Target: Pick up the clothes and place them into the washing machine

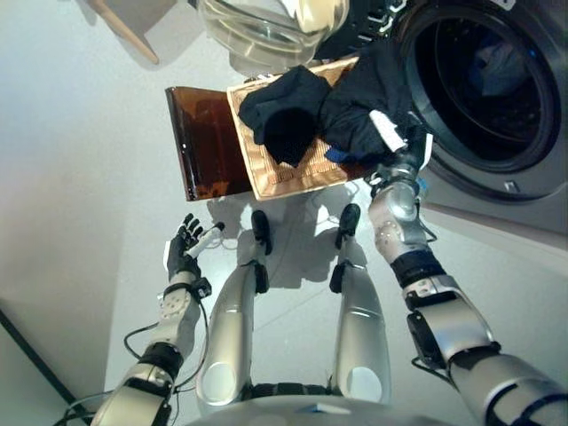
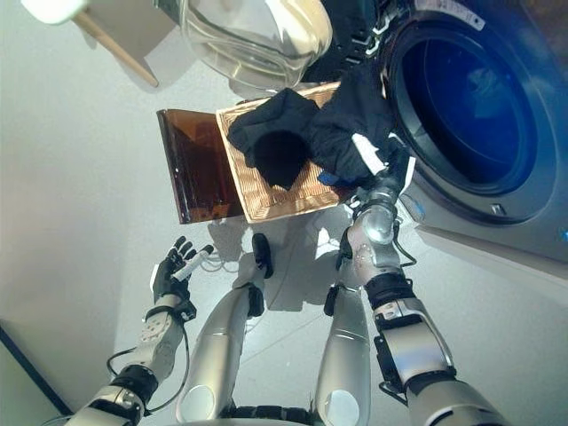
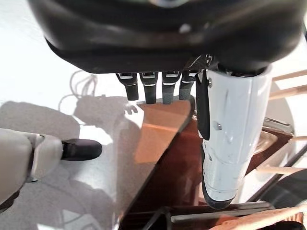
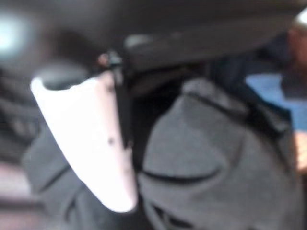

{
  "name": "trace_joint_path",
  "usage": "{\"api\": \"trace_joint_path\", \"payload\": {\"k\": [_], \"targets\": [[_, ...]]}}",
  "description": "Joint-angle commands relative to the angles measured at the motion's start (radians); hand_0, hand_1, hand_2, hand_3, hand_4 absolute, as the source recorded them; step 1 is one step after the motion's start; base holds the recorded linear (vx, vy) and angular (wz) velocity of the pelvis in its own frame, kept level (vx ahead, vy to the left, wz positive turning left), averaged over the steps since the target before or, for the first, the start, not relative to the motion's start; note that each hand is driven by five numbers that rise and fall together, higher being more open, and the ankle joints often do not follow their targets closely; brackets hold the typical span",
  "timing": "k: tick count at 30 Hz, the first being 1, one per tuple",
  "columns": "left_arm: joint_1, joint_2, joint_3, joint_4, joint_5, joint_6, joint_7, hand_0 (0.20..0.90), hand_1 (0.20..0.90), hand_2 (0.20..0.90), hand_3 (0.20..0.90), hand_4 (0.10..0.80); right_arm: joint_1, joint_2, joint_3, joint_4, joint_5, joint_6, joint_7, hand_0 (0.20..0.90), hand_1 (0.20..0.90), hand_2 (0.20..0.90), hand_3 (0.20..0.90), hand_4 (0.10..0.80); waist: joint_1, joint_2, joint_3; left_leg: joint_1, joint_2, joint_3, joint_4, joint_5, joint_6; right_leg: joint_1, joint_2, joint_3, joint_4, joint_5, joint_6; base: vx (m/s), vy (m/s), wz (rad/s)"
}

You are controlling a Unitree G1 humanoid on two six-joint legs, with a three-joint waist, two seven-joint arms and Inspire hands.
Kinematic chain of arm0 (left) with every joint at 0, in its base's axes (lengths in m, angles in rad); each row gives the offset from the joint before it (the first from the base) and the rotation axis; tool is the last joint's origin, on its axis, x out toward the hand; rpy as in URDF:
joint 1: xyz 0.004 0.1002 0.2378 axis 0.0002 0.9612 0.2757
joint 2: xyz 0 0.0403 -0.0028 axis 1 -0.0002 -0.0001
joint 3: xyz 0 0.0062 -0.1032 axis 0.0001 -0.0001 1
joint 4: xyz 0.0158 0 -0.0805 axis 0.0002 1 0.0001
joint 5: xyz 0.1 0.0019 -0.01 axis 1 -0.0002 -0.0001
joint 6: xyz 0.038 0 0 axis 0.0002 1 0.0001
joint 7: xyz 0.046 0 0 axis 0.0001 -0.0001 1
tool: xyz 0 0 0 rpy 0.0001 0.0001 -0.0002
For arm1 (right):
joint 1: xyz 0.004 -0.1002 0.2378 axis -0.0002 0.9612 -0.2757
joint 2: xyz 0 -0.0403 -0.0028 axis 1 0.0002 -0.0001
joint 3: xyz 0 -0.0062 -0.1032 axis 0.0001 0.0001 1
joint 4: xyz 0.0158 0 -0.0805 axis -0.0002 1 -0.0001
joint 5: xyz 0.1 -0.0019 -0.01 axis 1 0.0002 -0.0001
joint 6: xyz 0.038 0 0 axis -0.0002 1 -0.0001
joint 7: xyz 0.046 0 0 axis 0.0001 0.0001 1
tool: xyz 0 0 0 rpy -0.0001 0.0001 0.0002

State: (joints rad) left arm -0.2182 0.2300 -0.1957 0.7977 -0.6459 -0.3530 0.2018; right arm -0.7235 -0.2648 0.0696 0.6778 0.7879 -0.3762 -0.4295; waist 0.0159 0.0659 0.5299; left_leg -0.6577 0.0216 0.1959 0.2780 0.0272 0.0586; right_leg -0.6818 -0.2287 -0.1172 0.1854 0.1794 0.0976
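Dark clothes (image 1: 293,111) lie heaped in a flat woven basket (image 1: 266,177) on a brown see-through stand before the washing machine (image 1: 524,191). A second dark garment (image 1: 364,106) hangs over the basket's right end, beside the open drum (image 1: 493,89). My right hand (image 1: 404,151) is on that garment, its white-covered thumb (image 4: 96,143) pressed into bunched grey cloth (image 4: 206,167). My left hand (image 1: 185,244) hangs open above the floor, left of the basket, holding nothing; its fingers (image 3: 153,88) show straight in the left wrist view.
The brown see-through stand sticks out at the basket's left side. The washer's round glass door (image 1: 266,27) stands open above the basket. Some blue cloth (image 1: 497,58) shows inside the drum. Wooden furniture legs (image 1: 124,27) stand at the far left.
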Motion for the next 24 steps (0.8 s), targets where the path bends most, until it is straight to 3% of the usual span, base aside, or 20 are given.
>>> {"api": "trace_joint_path", "payload": {"k": [1, 12, 15, 16, 21, 23, 24], "targets": [[0.086, -0.009, 0.021, 0.013, -0.027, -0.022, 0.019, 0.900, 0.900, 0.900, 0.900, 0.800, -0.016, -0.030, -0.062, -0.101, 0.110, -0.160, 0.047, 0.200, 0.200, 0.200, 0.200, 0.300, 0.014, 0.049, -0.088, 0.027, -0.011, -0.038, -0.122, 0.032, -0.093, 0.010, 0.002, -0.020, 0.184, -0.178, 0.025, 0.000, 0.000, 0.00], [0.093, -0.019, 0.008, 0.026, -0.052, -0.007, 0.015, 0.900, 0.900, 0.900, 0.900, 0.800, -0.053, -0.022, -0.135, -0.111, 0.301, -0.232, 0.080, 0.200, 0.200, 0.200, 0.200, 0.300, 0.012, 0.048, -0.104, 0.026, -0.011, -0.039, -0.123, 0.029, -0.093, 0.008, 0.004, -0.015, 0.181, -0.175, 0.023, 0.000, 0.000, 0.00], [0.093, -0.017, 0.009, 0.027, -0.054, -0.008, 0.014, 0.900, 0.900, 0.900, 0.900, 0.800, -0.078, -0.043, -0.154, -0.092, 0.315, -0.242, 0.070, 0.200, 0.200, 0.200, 0.200, 0.300, 0.013, 0.050, -0.098, 0.014, -0.009, -0.030, -0.119, 0.051, -0.086, -0.001, 0.003, -0.024, 0.179, -0.154, 0.013, -0.032, 0.000, 0.00], [0.095, -0.015, 0.008, 0.026, -0.056, -0.008, 0.013, 0.900, 0.900, 0.900, 0.900, 0.800, -0.090, -0.050, -0.159, -0.083, 0.320, -0.240, 0.069, 0.200, 0.200, 0.200, 0.200, 0.300, 0.014, 0.050, -0.107, 0.024, -0.012, -0.040, -0.122, 0.027, -0.093, 0.007, 0.005, -0.014, 0.182, -0.178, 0.023, 0.000, 0.000, 0.00], [0.100, -0.005, -0.003, 0.015, -0.059, -0.013, 0.007, 0.900, 0.900, 0.900, 0.900, 0.800, -0.175, -0.110, -0.169, -0.005, 0.341, -0.233, 0.061, 0.200, 0.200, 0.200, 0.200, 0.300, 0.024, 0.056, -0.098, 0.009, -0.010, -0.029, -0.119, 0.049, -0.084, -0.006, 0.005, -0.020, 0.184, -0.158, 0.014, 0.000, 0.000, 0.00], [0.101, 0.001, -0.004, 0.017, -0.057, -0.013, 0.005, 0.900, 0.900, 0.900, 0.900, 0.800, -0.211, -0.137, -0.168, 0.023, 0.340, -0.228, 0.052, 0.200, 0.200, 0.200, 0.200, 0.300, 0.027, 0.057, -0.104, 0.017, -0.013, -0.039, -0.120, 0.027, -0.091, -0.001, 0.006, -0.009, 0.188, -0.180, 0.023, 0.000, 0.000, 0.00], [0.105, 0.007, -0.007, 0.015, -0.057, -0.015, 0.001, 0.900, 0.900, 0.900, 0.900, 0.800, -0.250, -0.171, -0.169, 0.060, 0.341, -0.221, 0.047, 0.200, 0.200, 0.200, 0.200, 0.300, 0.031, 0.059, -0.099, 0.006, -0.010, -0.029, -0.119, 0.050, -0.084, -0.009, 0.004, -0.020, 0.185, -0.159, 0.015, 0.000, 0.000, 0.00]]}}
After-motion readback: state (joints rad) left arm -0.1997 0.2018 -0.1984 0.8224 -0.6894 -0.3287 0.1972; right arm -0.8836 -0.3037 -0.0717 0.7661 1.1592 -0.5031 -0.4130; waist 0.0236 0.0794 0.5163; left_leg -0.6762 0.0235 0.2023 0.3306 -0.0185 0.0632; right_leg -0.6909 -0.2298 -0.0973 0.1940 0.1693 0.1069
